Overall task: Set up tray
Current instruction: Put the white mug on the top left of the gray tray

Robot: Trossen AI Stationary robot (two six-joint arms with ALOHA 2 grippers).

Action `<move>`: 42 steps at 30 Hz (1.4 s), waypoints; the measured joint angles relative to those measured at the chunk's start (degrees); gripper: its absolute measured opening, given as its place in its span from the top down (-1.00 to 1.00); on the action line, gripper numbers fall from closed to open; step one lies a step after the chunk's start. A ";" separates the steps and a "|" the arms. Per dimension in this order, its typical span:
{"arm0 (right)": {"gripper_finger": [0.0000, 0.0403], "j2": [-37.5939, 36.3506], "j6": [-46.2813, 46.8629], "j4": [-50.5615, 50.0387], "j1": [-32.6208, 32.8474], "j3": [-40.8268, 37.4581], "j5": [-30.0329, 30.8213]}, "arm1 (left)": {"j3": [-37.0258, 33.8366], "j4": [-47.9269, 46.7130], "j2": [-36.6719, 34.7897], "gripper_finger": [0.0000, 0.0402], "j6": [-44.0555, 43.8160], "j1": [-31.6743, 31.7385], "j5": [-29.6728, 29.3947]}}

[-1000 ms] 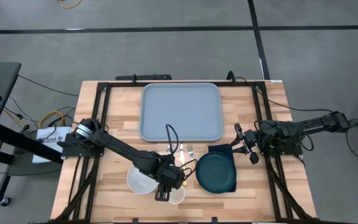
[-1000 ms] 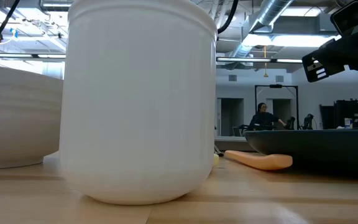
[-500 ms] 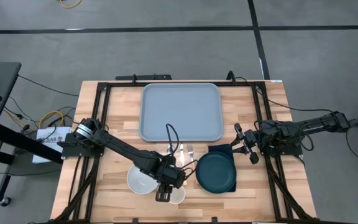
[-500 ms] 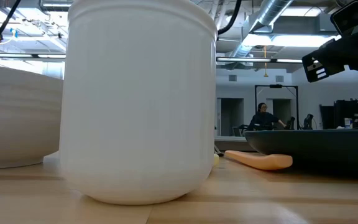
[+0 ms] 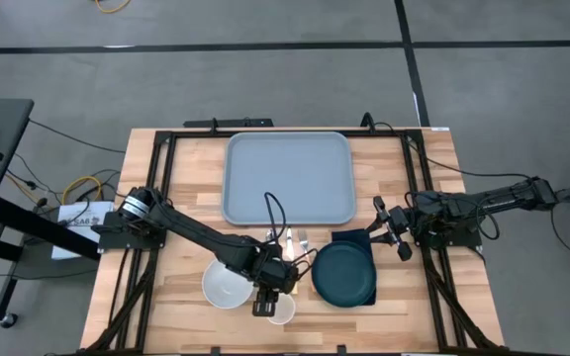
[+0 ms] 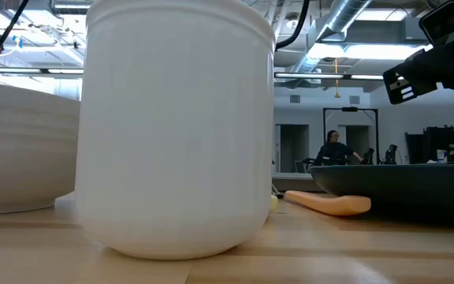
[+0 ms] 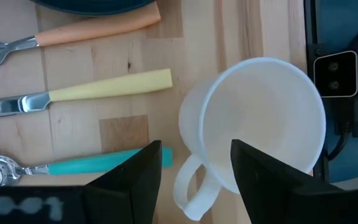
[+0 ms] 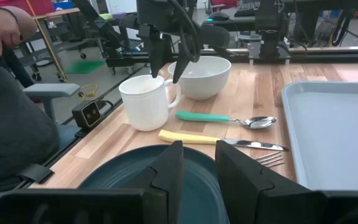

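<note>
Left tool [image 7: 194, 165], fingers apart, is hovering above the white mug [image 7: 253, 127], straddling its handle to grab it for the tray [image 5: 288, 178]; right tool [image 8: 197, 165] is waiting apart over the plate [image 8: 185, 177].

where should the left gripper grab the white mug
Best bet is the mug's rim beside the handle, coming straight down. It stands upright and open-topped, so one finger can go inside the wall and one outside. The left gripper hovers open right above that handle side.

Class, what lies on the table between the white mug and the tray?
In the high view, cutlery lies between the mug and the tray; the left gripper hangs over the mug.
</note>
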 joint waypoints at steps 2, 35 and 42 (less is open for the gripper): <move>0.57 0.00 0.00 0.00 0.00 0.00 0.00 | 0.00 0.00 0.00 0.10 0.10 -0.01 -0.27; 0.57 0.00 0.02 -0.94 0.01 0.02 0.20 | 0.17 0.85 3.02 0.52 0.85 0.80 3.30; 0.57 0.00 0.00 -0.95 0.01 0.02 0.20 | 0.17 0.85 2.97 0.79 0.56 0.80 3.35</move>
